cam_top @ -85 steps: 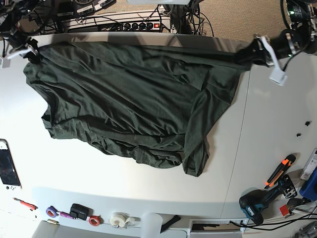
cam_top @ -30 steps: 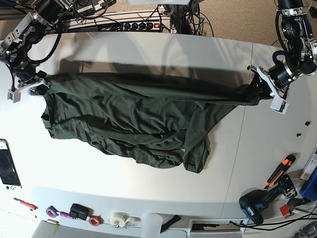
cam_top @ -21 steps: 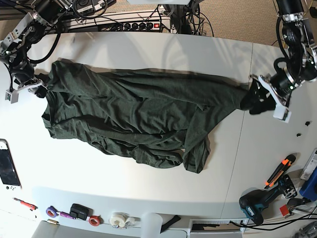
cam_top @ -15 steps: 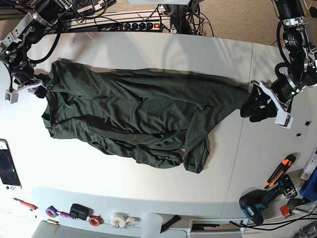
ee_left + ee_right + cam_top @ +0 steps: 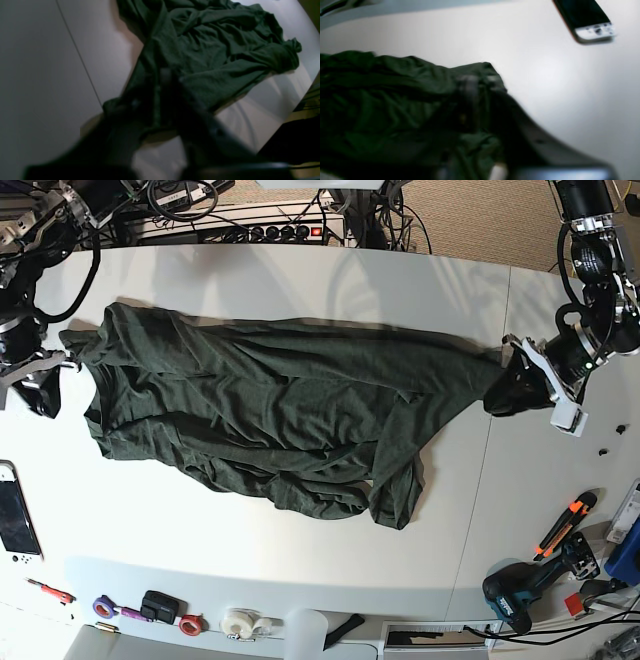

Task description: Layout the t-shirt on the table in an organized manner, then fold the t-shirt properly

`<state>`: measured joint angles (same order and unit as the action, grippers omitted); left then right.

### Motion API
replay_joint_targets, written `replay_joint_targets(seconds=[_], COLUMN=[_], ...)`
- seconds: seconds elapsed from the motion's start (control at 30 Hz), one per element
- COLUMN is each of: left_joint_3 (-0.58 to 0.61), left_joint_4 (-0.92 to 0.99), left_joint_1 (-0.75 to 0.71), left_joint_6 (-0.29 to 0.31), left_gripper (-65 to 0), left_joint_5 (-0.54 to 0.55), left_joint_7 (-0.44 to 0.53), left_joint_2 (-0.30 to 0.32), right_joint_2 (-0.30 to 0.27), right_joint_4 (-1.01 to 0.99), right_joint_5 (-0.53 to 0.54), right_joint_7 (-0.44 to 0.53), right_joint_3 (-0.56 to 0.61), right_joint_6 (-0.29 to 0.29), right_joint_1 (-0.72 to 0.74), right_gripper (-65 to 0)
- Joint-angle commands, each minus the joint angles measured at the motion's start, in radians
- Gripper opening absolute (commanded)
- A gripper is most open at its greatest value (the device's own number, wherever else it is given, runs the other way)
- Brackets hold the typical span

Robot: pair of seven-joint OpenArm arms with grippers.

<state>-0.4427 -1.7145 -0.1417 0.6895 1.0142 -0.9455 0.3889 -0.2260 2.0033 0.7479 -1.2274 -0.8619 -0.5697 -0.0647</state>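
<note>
The dark olive t-shirt [image 5: 270,410] lies spread and wrinkled across the white table [image 5: 300,280], with its lower hem bunched toward the front. My left gripper [image 5: 503,387] is at the shirt's right tip. In the left wrist view that gripper [image 5: 165,75] is nearly shut and empty above the t-shirt [image 5: 212,45]. My right gripper [image 5: 68,358] is at the shirt's left corner, which is drawn out to a point. In the blurred right wrist view its fingers [image 5: 470,95] are slightly open and empty above the t-shirt [image 5: 382,87].
A handheld device [image 5: 15,515] lies at the table's left edge and also shows in the right wrist view [image 5: 590,20]. Tape rolls [image 5: 245,623], an orange cutter [image 5: 565,525] and a drill [image 5: 520,590] sit along the front and right. A dark seam [image 5: 480,510] crosses the tabletop.
The stretched, raised shirt edge came down flat on the table. Both grippers opened briefly and closed again. The right gripper shifted left, leaving the left corner on the table.
</note>
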Motion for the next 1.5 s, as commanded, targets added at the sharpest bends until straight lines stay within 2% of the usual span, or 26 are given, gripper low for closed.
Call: replay_joint_targets(seconds=[0.0,0.17,0.23,0.33,0.43,0.5,0.6,0.87,1.0,1.13,1.33,1.47], left_joint_3=[0.006,0.111,0.189,0.301,0.365,0.383,0.381,0.381,0.381,0.381,0.381,0.381], left_joint_4=[-0.015,-0.015,-0.015,-0.015,-0.015,-0.015,-0.015,-0.015,-0.015,-0.015,-0.013,-0.001], left_joint_1=[0.008,0.010,0.013,0.033,0.068,0.085,0.090,0.089,0.089,0.088,0.072,0.058], left_joint_6=[0.009,0.009,0.002,-0.104,-0.179,-0.199,-0.201,-0.200,-0.200,-0.200,-0.200,-0.202], left_gripper=[-65.0,-65.0,-65.0,-65.0,-65.0,-65.0,-65.0,-65.0,-65.0,-65.0,-65.0,-65.0], left_joint_5=[0.026,-0.058,-0.130,-0.298,-0.425,-0.448,-0.467,-0.510,-0.509,-0.510,-0.516,-0.542], left_joint_7=[0.018,0.033,0.079,0.159,0.169,0.168,0.168,0.157,0.099,0.055,0.068,0.087], left_joint_2=[0.013,0.010,0.010,0.001,-0.027,-0.043,-0.055,-0.056,-0.056,-0.056,-0.056,-0.056], right_joint_2=[0.003,0.121,0.145,0.148,0.140,0.130,0.117,0.110,0.108,0.078,0.000,-0.032], right_joint_4=[0.013,0.010,-0.003,-0.052,-0.139,-0.208,-0.298,-0.348,-0.349,-0.381,-0.548,-0.611], right_joint_5=[0.023,-0.010,-0.040,-0.080,-0.092,-0.092,-0.118,-0.321,-0.401,-0.409,-0.406,-0.393], right_joint_7=[0.015,0.046,0.072,0.123,0.158,0.165,0.204,0.304,0.323,0.333,0.364,0.364], right_joint_3=[-0.002,-0.001,-0.001,-0.001,0.001,0.006,0.018,0.047,0.051,0.051,0.051,0.051], right_joint_6=[-0.004,-0.113,-0.119,-0.118,-0.119,-0.119,-0.128,-0.127,-0.060,-0.050,-0.050,-0.050], right_joint_1=[-0.008,-0.064,-0.074,-0.068,-0.057,-0.048,-0.034,-0.032,-0.032,-0.032,-0.032,-0.032], right_gripper=[-65.0,-65.0,-65.0,-65.0,-65.0,-65.0,-65.0,-65.0,-65.0,-65.0,-65.0,-65.0])
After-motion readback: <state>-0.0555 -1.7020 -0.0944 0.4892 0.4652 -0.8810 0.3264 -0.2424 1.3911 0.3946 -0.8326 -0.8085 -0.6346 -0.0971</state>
